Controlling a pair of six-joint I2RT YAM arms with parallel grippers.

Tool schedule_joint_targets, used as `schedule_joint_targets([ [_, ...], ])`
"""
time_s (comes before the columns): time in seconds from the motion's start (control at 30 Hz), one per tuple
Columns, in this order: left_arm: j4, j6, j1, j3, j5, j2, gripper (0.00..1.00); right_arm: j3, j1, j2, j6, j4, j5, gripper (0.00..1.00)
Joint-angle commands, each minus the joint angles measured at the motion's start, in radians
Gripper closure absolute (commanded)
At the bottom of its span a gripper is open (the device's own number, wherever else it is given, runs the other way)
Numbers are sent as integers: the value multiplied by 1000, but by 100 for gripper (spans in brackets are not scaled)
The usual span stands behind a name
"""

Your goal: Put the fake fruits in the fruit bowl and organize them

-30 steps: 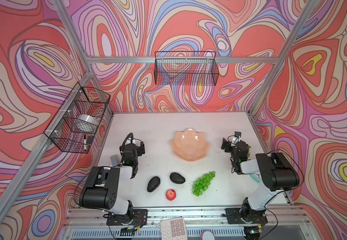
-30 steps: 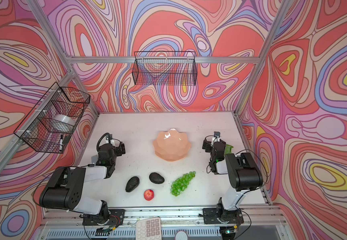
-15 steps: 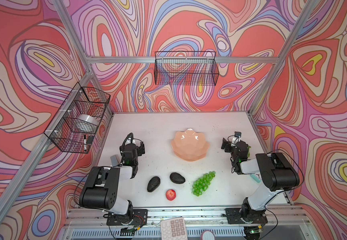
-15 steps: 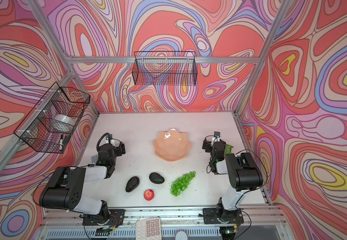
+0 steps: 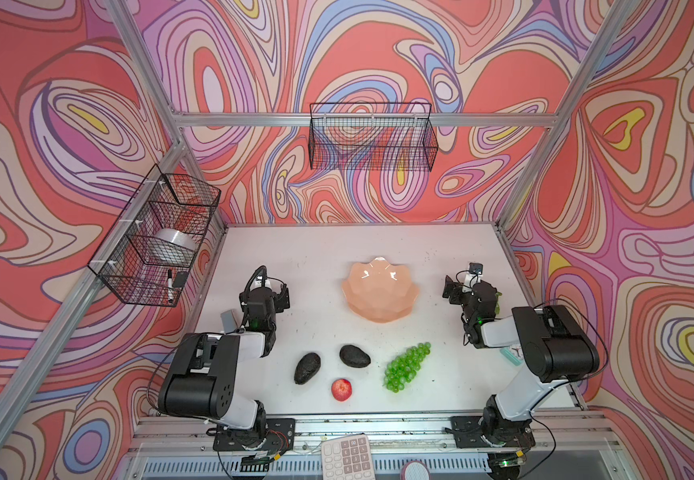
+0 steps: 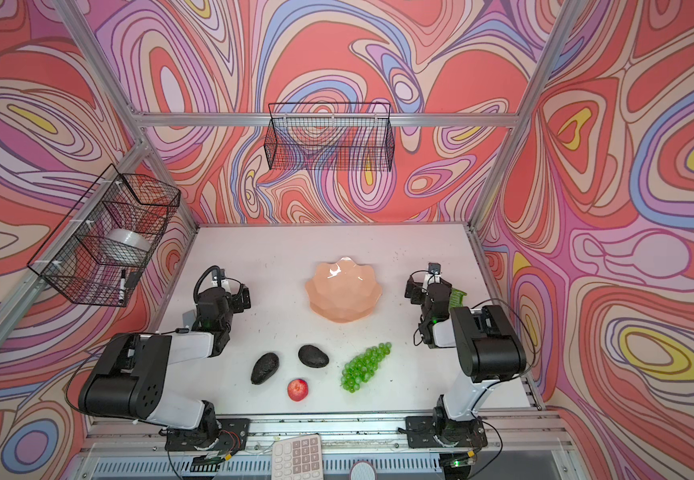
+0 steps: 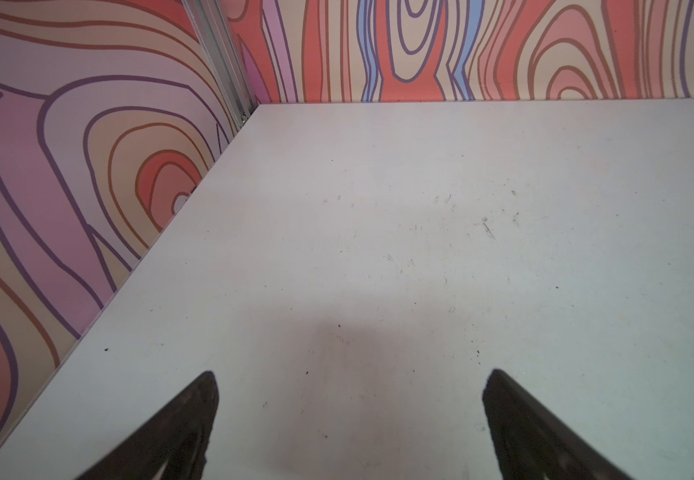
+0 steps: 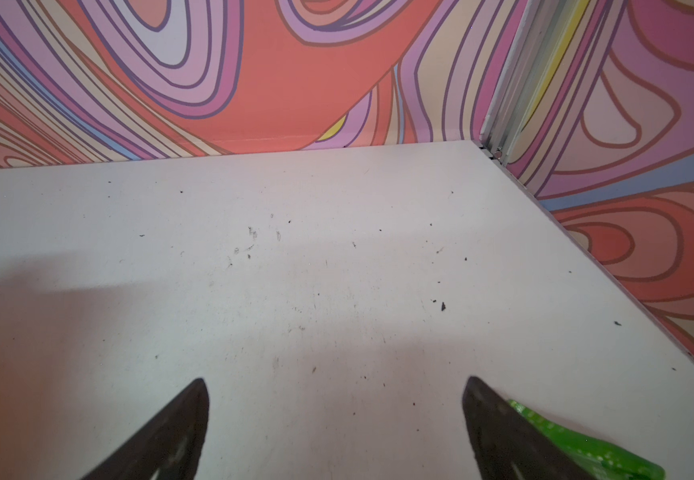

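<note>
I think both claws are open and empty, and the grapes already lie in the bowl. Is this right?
No. The grapes lie on the table, apart from the empty bowl; both top views show it. The left claw and the right claw are open and empty.

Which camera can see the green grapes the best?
The top views: both show the whole bunch of glossy green grapes lying uncovered on the white table. Neither wrist view shows the grapes at all; the green bit in the right wrist view is a shiny green packet, not grapes.
</note>
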Motion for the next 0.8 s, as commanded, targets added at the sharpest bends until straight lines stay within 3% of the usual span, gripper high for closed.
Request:
schedule_joint_targets([
  [0.0,-6,-6,6,17,9,12,0,14,-5,2,10,-15,-7,2],
  [0.47,1,17,-5,1,4,-25,0,6,-5,-11,9,-1,25,2],
  [0.53,-252,-1,-23,88,-26,-95,0,29,-4,-90,30,-105,73,2],
  [0.6,-564,-121,-25,260,-78,-152,0,131,-5,-206,70,-375,123,1],
  [0.67,-767,-219,-25,348,-70,-212,0,256,-6,-299,146,-615,101,2],
  [0.73,-920,-372,-26,391,-79,-297,0,321,-5,-341,305,-691,77,2],
  [0.77,-963,-361,-25,395,-32,-338,0,355,-5,-351,396,-751,62,2],
])
